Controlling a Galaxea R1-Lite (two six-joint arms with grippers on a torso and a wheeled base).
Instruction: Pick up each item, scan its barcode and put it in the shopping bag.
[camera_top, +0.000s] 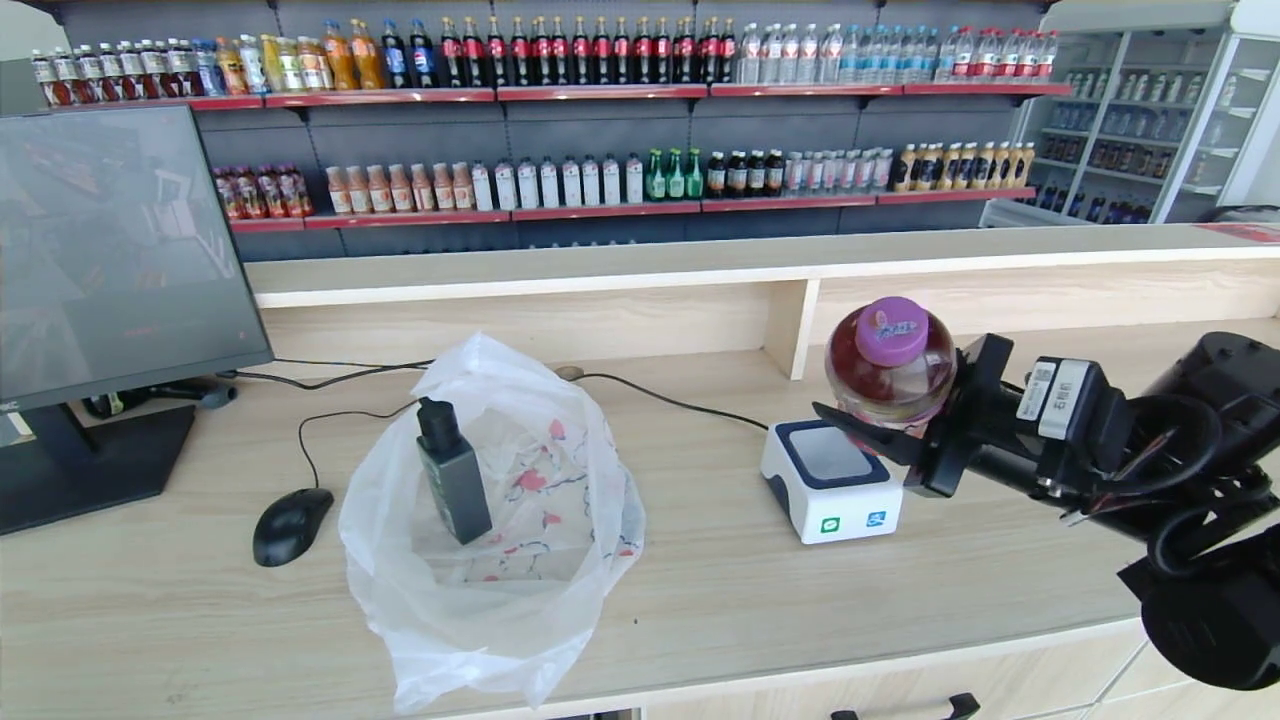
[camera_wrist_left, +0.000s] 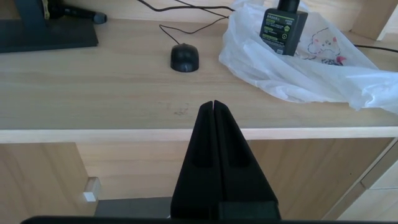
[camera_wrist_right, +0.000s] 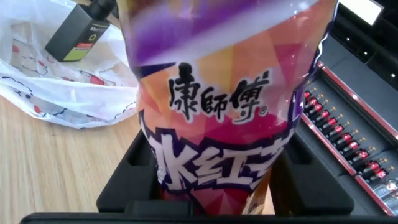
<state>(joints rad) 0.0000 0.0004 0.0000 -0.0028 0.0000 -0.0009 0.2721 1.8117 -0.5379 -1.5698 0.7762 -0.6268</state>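
Gripping a round-bodied drink bottle in the right gripper, fingers clamped on its lower half, tilted in the air just above the far right edge of the white barcode scanner. Purple screw cap on top, reddish-brown liquid behind clear plastic, a wrap label in purple, orange and pink patches with bold white lettering. To the scanner's left on the wooden counter, an open translucent shopping bag with a dark green rectangular bottle already inside, near a black mouse. Left gripper low before the counter's front edge, fingers pressed together, holding nothing.
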